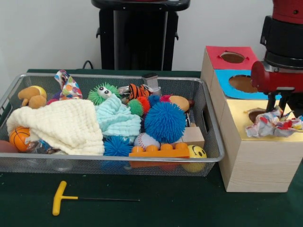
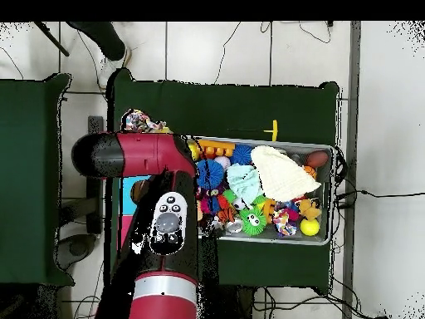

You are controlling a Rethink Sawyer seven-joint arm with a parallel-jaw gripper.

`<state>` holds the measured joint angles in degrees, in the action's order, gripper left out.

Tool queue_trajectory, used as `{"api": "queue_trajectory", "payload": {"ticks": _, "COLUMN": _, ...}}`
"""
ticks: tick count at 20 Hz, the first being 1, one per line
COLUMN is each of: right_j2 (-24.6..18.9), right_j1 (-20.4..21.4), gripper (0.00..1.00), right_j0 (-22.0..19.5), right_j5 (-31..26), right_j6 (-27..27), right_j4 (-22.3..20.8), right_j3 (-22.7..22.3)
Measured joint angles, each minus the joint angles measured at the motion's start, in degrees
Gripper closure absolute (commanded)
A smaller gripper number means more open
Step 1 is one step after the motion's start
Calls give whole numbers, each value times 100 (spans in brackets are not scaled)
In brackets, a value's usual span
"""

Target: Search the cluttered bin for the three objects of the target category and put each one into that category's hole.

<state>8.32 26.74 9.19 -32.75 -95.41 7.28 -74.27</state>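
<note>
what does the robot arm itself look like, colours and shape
The arm is glossy red with black sections: thick rounded tubular links, with black bands at the joints. In the overhead view a grey oval panel with round buttons sits on a black housing. In the front view a black cylindrical segment sits above a rounded red wrist, and thin dark prongs of the end effector hang below it.

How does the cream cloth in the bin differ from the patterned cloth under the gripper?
The cream cloth is plain, one pale colour, and looks thick and ribbed; the patterned cloth is multicoloured and looks thinner. The cream cloth lies spread over toys in the wire bin; the patterned cloth is bunched up on the box's yellow section, under the gripper. Both are soft fabric.
</note>
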Motion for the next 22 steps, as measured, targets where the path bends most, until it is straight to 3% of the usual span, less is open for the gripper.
{"api": "queue_trajectory", "payload": {"ticks": 11, "right_j2": -2, "right_j1": 91, "gripper": 100, "right_j0": -95, "right_j5": 420, "right_j6": 0, "right_j4": 1, "right_j3": -397}}
{"api": "queue_trajectory", "payload": {"ticks": 22, "right_j2": -2, "right_j1": 215, "gripper": 100, "right_j0": -24, "right_j5": 468, "right_j6": 1, "right_j4": 36, "right_j3": -714}}
